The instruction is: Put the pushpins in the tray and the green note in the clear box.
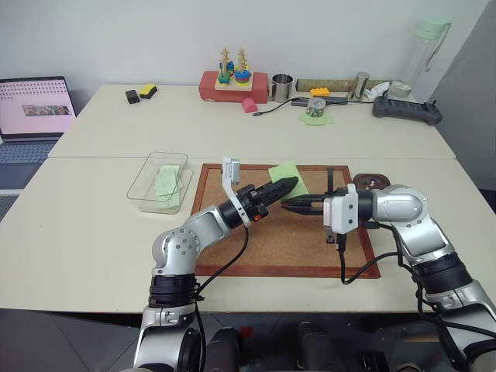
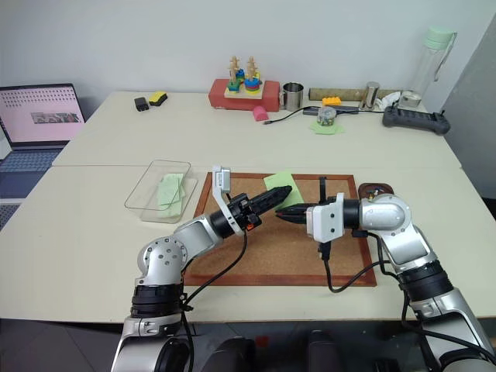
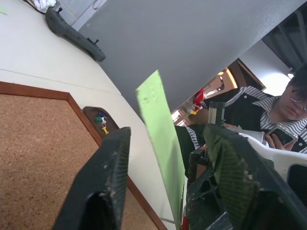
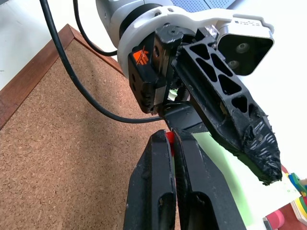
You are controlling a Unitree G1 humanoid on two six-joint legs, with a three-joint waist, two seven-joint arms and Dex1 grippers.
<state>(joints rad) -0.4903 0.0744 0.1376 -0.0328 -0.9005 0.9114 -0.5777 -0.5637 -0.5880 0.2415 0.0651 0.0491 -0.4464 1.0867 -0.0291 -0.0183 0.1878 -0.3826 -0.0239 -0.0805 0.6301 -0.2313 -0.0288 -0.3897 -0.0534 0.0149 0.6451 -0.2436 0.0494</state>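
Left gripper (image 1: 290,183) spread around the green note (image 1: 286,172); right gripper (image 1: 288,204) pressed together, perhaps pinching a red pushpin (image 4: 169,139).

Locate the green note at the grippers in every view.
Left eye: green note centre, above the cork board.
Right eye: centre.
Left wrist: upright strip between the fingers.
Right wrist: lower right.
Shared landmark: the cork board.

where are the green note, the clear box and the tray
green note (image 1: 285,172): left eye view, its upper flat face.
clear box (image 1: 142,186): left eye view, its left wall.
tray (image 3: 94,115): left wrist view, its dark rim beside the pins.
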